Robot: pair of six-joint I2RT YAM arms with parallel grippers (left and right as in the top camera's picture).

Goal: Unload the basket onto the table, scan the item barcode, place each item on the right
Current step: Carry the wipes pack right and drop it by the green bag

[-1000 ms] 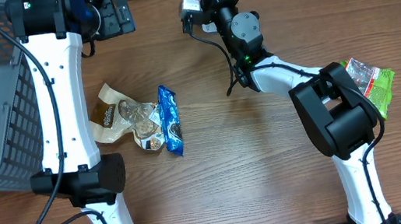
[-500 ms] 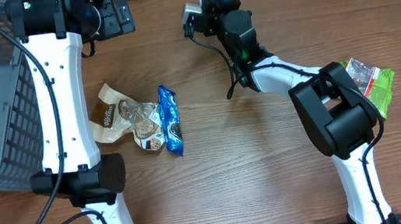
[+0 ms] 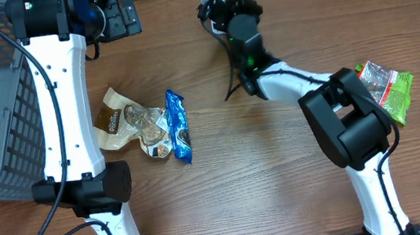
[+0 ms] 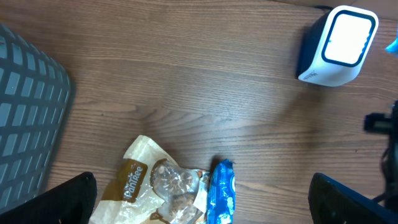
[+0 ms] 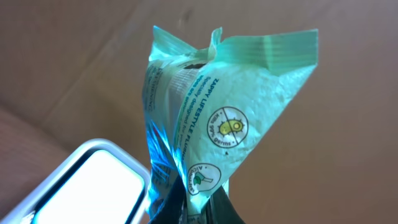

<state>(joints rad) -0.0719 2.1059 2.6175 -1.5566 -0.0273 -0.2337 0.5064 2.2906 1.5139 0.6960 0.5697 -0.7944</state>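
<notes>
Upper centre of the overhead frame: mint-green crinkled film pouch point(image 5: 217, 124), held up close by the white box-shaped barcode scanner point(image 5: 93, 186).

Right pincer point(image 5: 189, 211) is pressed together on the pouch's lower end, pinching it so the crimped seal points to the top of the wrist frame. Left pincer point(image 3: 118, 17) is spread wide and holds nothing, at upper left over the wood-grain worktop point(image 4: 186, 93). Handling, by judgement: probably light, soft and yielding, with glossy film likely to slip and fold. It is best taken at a flat sealed edge rather than the puffed middle. Appearance: pale green face with small dark print and two round icons, a bluer reflective side panel and a ridged top seal. No barcode shows on the visible faces.
</notes>
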